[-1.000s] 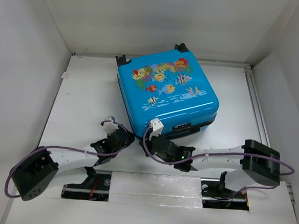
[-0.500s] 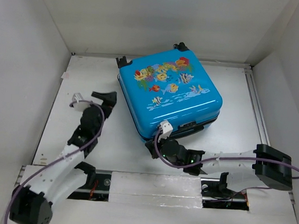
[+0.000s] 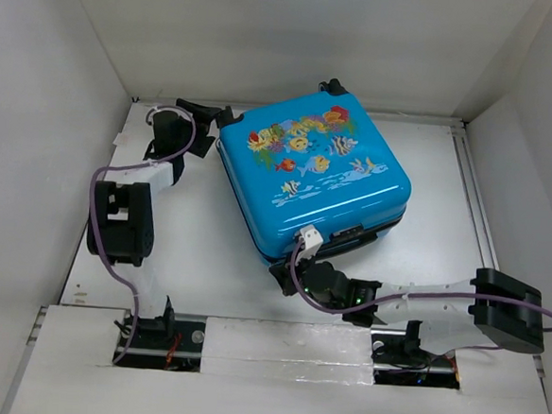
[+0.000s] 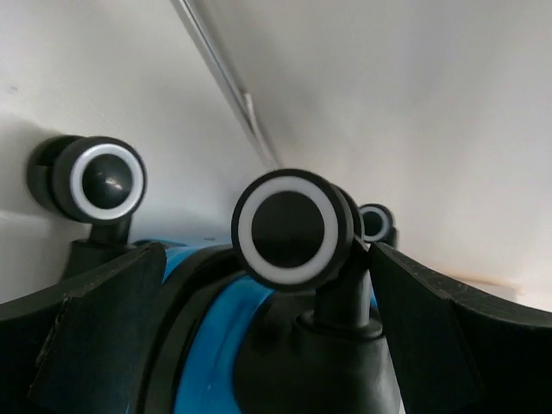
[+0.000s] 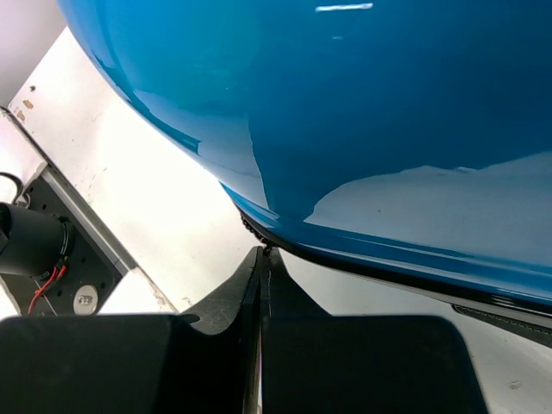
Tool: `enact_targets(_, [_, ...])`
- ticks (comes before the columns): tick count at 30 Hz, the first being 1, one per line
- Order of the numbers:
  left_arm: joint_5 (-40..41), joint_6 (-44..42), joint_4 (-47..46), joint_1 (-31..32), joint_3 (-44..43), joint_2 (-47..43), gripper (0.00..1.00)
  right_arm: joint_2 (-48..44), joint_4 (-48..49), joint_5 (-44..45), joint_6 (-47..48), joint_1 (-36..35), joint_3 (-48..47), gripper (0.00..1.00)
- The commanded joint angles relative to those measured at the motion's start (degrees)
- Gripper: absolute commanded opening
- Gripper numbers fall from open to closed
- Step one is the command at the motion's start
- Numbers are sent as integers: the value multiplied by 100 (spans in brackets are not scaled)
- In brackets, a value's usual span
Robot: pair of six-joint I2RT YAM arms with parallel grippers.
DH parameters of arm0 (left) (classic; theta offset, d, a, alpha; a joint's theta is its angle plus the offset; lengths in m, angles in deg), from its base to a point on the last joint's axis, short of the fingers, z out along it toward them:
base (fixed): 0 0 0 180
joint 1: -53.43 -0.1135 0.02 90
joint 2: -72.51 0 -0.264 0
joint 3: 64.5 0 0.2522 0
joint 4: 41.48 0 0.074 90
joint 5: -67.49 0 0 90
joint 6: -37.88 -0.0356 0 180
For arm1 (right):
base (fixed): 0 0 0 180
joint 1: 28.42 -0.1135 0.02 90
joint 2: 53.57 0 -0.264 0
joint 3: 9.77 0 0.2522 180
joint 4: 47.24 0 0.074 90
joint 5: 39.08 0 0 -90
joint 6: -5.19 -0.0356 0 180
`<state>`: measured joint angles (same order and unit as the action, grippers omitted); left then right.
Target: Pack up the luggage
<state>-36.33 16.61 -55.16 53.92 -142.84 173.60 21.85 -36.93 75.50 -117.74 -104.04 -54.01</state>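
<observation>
Your blue suitcase (image 3: pixel 311 176) lies closed toward the back of the worktop (image 3: pixel 189 229). Your left gripper (image 3: pixel 204 119) is spread wide around a black wheel (image 4: pixel 286 227) at the far-left corner. Your right gripper (image 5: pixel 261 259) is clenched tight, its tips at the near seam.

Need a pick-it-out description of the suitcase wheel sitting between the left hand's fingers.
Find the bright blue fish-print suitcase on the white table and go to its far edge. The target wheel is black with a white ring, at the far-left corner, framed by the left hand. Unlike the far-right wheel, it has a hand at it.
</observation>
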Motion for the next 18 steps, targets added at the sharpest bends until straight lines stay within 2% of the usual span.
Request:
enact_targets(1, [-709, 465, -822, -102, -134, 163, 100, -62, -149, -788, -144, -331, 121, 0])
enact_targets(14, [-1122, 1616, -2502, 73, -512, 1306, 100, 61, 27, -954, -442, -331, 314, 0])
enact_targets(18, [-1070, 1959, -3073, 127, -643, 1508, 92, -53, -43, -955, -565, -331, 428, 0])
